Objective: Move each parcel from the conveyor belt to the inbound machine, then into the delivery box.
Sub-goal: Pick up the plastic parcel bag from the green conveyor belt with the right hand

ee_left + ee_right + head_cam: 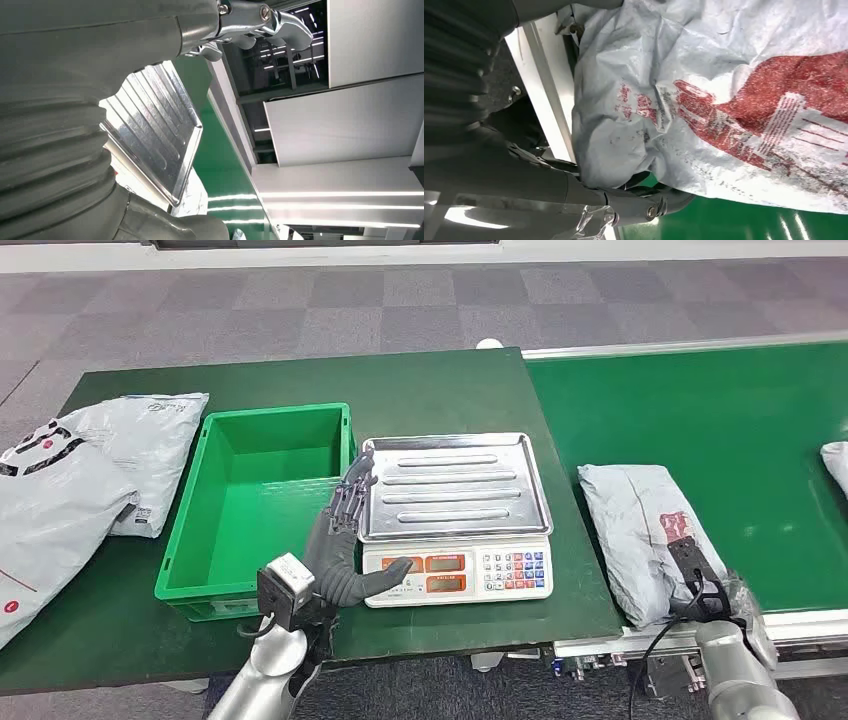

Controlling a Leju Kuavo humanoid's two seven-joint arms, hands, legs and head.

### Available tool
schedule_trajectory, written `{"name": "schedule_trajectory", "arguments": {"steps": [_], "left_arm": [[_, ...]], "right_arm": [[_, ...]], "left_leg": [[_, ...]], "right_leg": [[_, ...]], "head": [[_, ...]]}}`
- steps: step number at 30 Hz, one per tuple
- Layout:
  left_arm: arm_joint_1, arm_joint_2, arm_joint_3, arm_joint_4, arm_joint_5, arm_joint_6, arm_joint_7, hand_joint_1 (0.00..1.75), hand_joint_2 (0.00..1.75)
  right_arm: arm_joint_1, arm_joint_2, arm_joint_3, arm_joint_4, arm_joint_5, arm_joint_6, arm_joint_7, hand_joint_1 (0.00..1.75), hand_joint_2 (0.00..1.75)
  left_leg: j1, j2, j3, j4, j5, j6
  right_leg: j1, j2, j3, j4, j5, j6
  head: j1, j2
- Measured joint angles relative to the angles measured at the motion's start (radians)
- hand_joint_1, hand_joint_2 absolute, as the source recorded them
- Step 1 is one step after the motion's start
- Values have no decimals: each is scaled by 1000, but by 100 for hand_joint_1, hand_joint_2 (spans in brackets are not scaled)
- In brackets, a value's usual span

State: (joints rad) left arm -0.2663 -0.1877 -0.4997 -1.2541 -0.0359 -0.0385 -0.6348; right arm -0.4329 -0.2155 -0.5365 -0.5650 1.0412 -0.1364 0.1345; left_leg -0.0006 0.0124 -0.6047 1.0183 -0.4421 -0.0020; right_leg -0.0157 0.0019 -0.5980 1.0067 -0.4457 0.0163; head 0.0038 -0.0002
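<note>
Risk sat nearest, at the near edge of the green conveyor belt [740, 440], where the robot's right hand [700, 575] had its dark fingers [644, 200] hooked under and around the near end of the crumpled grey plastic mailer parcel with a red print [645, 530]. The right wrist view showed the soft film bunched over those fingers, so the hold looked to be on loose wrapping, not on the contents; lifted that way, the bag could sag, slide out, or catch on the white belt frame [544, 100] just beside it.

To the left, the left hand [340, 540] rested at the left rim of the white electronic scale with a ribbed steel tray [455, 485], its thumb in the air above the scale's front panel, fingers loosely apart and holding nothing. Left there, it could be struck by the incoming parcel or could disturb the reading.

Just left of the scale stood the green plastic crate [190, 530]. A swinging parcel might clip its near wall.

Farther left lay two grey mailer bags [80, 470], and at the far right another pale parcel [835, 465] waited on the belt.
</note>
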Motion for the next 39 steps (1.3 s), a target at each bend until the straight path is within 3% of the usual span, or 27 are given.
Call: {"name": "schedule_trajectory", "arguments": {"steps": [6, 13, 22, 26, 32, 39], "left_arm": [[-6, 2, 0, 4, 14, 4, -4, 0, 175], [-19, 5, 0, 13, 34, 17, -11, 0, 175], [-20, 6, 0, 17, 35, 18, -12, 0, 175], [-19, 6, 0, 16, 34, 18, -12, 0, 175], [-19, 6, 0, 16, 33, 24, -13, 0, 175], [-19, 6, 0, 16, 33, 27, -15, 0, 175]], "right_arm": [[-1, 3, 10, 4, -57, 2, -84, 175, 175], [10, 9, 64, -34, -222, 2, -236, 175, 175], [54, 36, 152, -148, -352, 47, -257, 175, 175], [67, 49, 167, -190, -436, 2, -323, 175, 175], [132, 113, 162, -429, -753, -101, -578, 175, 175], [203, 167, 161, -689, -838, -145, -630, 175, 175]], "left_leg": [[0, -1, -1, 0, 0, 0], [0, -2, -2, 0, 1, 0], [0, -4, -5, 0, 0, 0], [0, -6, -5, 0, 0, 0], [0, -8, -6, -1, 1, 0], [0, -9, -6, -1, 0, 0]], "right_leg": [[0, -1, 0, 0, 0, 0], [-1, -2, -2, 0, 0, 0], [0, -3, -3, 0, -2, -1], [0, -5, -3, 0, -2, 0], [0, -8, -4, 0, -3, -1], [-1, -9, -4, 0, -5, -1]], "head": [[0, 0], [0, 0], [0, 0], [0, 0], [0, 0], [0, 0]]}}
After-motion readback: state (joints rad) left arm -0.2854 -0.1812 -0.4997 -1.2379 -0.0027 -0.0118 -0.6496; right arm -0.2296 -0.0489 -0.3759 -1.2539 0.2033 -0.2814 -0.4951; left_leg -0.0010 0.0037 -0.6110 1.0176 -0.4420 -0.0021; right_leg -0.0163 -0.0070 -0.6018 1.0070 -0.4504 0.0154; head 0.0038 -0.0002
